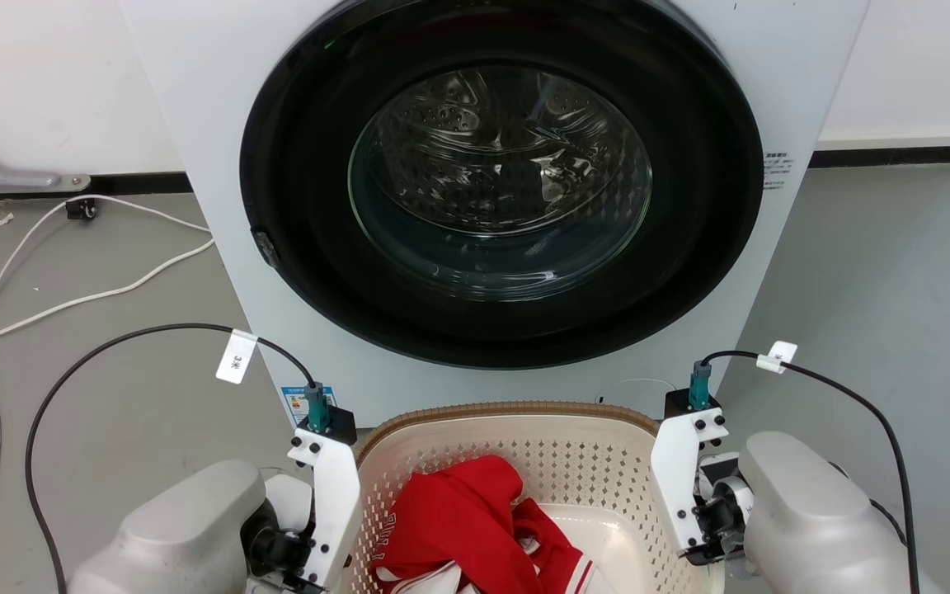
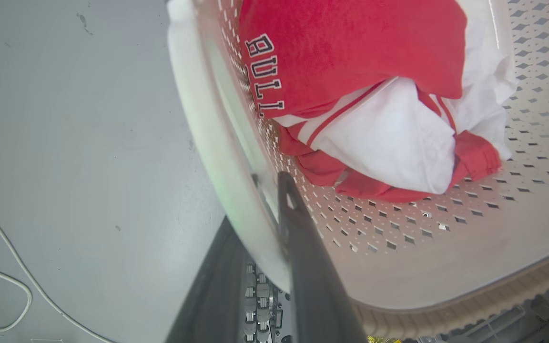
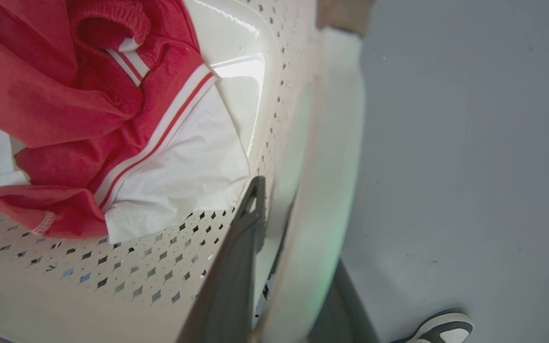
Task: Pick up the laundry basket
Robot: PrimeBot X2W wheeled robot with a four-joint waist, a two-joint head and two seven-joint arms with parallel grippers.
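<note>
Two dark fingers rise closest to each wrist camera. In the left wrist view, the left hand (image 2: pixel 255 205) straddles the left side wall of the laundry basket (image 2: pixel 446 267). One finger lies against the perforated inside and the other runs down the outside, with the white side handle filling the gap between them. The right wrist view gives the mirror case. There the right hand (image 3: pixel 298 224) is narrowed onto the basket's right wall, one finger inside and one outside, so each hand has the basket's side clamped between its fingers.

Both wrist views look down into the basket at a crumpled red and white garment (image 2: pixel 350 71) with part of some dark lettering. The right wrist view also takes in the toe of a shoe (image 3: pixel 439 328) on the grey floor (image 3: pixel 470 143).

The head view shows the surroundings. The basket sits low between the two pale forearms, its brown rim just in front of the washing machine (image 1: pixel 195 124), whose round glass door (image 1: pixel 500 181) is closed. White cables (image 1: pixel 71 297) trail over the floor on the robot's left.
</note>
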